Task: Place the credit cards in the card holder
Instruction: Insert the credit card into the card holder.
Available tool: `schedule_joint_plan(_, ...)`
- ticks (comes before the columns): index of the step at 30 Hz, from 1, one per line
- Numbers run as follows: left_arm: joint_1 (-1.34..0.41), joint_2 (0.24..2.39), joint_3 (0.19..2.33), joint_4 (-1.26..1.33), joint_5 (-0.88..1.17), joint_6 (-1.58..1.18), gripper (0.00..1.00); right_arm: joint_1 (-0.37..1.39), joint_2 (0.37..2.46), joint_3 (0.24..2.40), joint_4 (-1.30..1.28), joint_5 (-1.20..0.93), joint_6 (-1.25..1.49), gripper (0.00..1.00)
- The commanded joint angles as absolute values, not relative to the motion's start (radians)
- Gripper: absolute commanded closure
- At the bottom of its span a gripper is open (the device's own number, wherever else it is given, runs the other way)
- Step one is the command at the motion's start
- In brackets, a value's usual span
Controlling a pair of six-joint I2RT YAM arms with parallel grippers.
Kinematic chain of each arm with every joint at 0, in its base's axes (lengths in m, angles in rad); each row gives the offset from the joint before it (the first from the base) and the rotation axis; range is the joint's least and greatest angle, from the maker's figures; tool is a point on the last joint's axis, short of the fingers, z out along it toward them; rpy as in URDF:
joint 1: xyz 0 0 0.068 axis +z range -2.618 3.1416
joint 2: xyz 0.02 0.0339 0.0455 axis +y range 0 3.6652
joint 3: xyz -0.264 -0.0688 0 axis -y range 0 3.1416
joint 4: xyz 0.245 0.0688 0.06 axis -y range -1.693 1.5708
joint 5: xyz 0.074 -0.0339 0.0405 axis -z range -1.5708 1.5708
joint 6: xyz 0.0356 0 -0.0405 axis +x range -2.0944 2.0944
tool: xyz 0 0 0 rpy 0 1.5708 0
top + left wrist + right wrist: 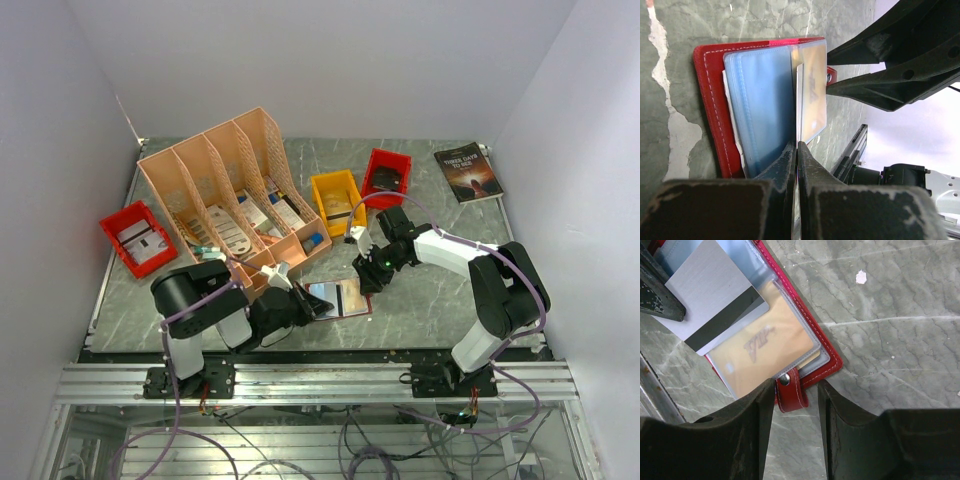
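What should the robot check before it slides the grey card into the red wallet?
1. Left gripper shut on the grey plastic card with a black stripe: ok.
2. Flat red leather-like card holder lying open: ok.
3. Card edge lined up with a clear pocket: cannot tell.
4. Right gripper open, astride the holder's red snap strap: ok.
5. Orange card tucked inside the holder: ok.

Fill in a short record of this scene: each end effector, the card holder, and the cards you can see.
Left end effector: shut on the grey card
Right end effector: open, jaws either side of the snap strap
Card holder: open, lying on the table
Orange card: inside the holder, behind clear plastic
Grey card: held over the holder; not clearly inside it
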State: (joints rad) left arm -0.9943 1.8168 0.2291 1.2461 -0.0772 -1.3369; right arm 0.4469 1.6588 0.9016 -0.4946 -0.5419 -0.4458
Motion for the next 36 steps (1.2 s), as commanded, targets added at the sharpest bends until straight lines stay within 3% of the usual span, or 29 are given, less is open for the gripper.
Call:
schedule_joint_plan(1,-0.979,1.850,0.240,1.275,-0.058,-1.291,0.93,0.445,1.657,0.917,-0.496,-0.531,-0.460,0.60)
schedule_joint_plan(36,-0.973,2.013,0.192,1.572,-0.092,-1.274,0.93,0.446,1.671,0.917,-0.501,-0.538,-0.462,0.60)
